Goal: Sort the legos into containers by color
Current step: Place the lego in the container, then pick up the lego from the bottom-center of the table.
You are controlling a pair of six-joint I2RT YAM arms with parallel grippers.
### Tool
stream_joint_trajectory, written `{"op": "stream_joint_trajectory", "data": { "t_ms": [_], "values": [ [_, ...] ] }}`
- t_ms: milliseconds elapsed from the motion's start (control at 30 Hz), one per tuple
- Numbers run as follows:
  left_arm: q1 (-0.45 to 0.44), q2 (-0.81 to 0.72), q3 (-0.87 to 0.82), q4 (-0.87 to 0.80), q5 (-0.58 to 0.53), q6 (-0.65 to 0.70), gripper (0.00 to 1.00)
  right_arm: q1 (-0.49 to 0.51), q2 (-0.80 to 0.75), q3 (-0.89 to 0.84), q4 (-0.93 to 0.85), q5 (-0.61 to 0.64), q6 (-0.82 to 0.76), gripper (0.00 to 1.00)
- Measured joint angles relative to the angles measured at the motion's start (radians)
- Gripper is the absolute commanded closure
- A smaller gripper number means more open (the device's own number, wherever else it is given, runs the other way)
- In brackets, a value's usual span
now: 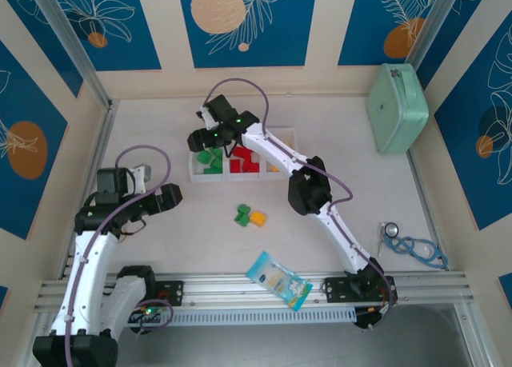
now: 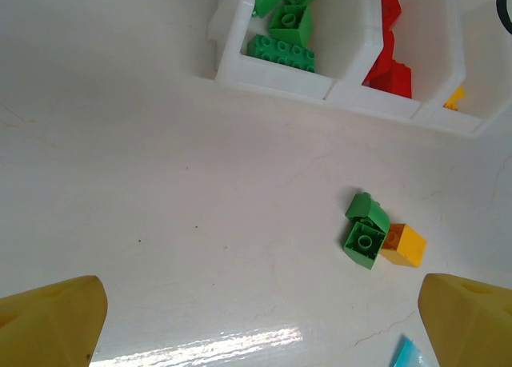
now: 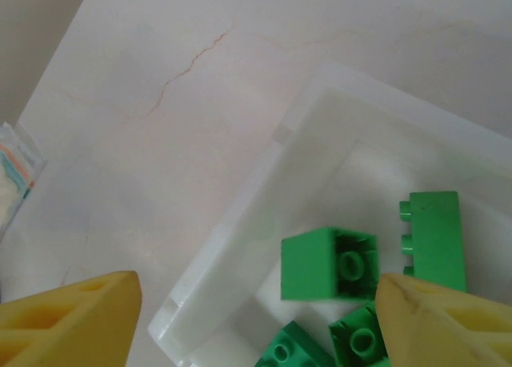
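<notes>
The white three-compartment tray (image 1: 194, 173) holds green legos (image 1: 210, 161) in its left compartment, red legos (image 1: 244, 164) in the middle and a yellow one (image 1: 274, 168) on the right. My right gripper (image 1: 211, 140) hovers over the left compartment. In the right wrist view it (image 3: 256, 327) is open, and a green brick (image 3: 330, 263) lies loose inside the tray wall (image 3: 240, 223) among other green bricks. Two green legos (image 2: 367, 229) and a yellow brick (image 2: 403, 245) lie together on the table. My left gripper (image 2: 260, 335) is open, short of them and to their left.
A blue-and-white snack packet (image 1: 278, 280) lies near the front rail. A mint-green case (image 1: 398, 107) stands at the back right. A stethoscope (image 1: 412, 247) lies at the right edge. The loose legos (image 1: 250, 217) sit between the tray and the packet.
</notes>
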Motion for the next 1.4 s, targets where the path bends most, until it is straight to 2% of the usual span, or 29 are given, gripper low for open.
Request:
{"op": "stream_joint_trajectory", "data": {
  "t_ms": [200, 233, 400, 500, 700, 900, 1133, 1400],
  "values": [
    [0.0, 0.0, 0.0, 0.0, 0.0, 0.0, 0.01, 0.009, -0.076, -0.072, -0.016, 0.002, -0.001, 0.06],
    [0.0, 0.0, 0.0, 0.0, 0.0, 0.0, 0.01, 0.01, -0.097, -0.084, -0.02, 0.002, 0.0, 0.0],
    [0.0, 0.0, 0.0, 0.0, 0.0, 0.0, 0.01, 0.018, -0.208, -0.126, -0.045, 0.029, -0.011, 0.01],
    [0.0, 0.0, 0.0, 0.0, 0.0, 0.0, 0.01, 0.029, -0.307, -0.221, -0.035, 0.058, -0.038, 0.01],
    [0.0, 0.0, 0.0, 0.0, 0.0, 0.0, 0.01, 0.069, -0.566, -0.621, 0.067, 0.126, -0.144, 0.0],
    [0.0, 0.001, 0.0, 0.0, 0.001, 0.0, 0.01, 0.115, -0.755, -0.962, 0.101, 0.217, -0.179, 0.06],
    [0.0, 0.007, 0.0, 0.0, 0.002, 0.0, 0.01, 0.202, -0.848, -1.089, 0.027, 0.312, -0.148, 0.08],
    [0.0, 0.01, 0.0, 0.0, 0.005, 0.0, 0.01, 0.269, -0.888, -1.263, -0.041, 0.317, -0.238, 0.08]
  ]
}}
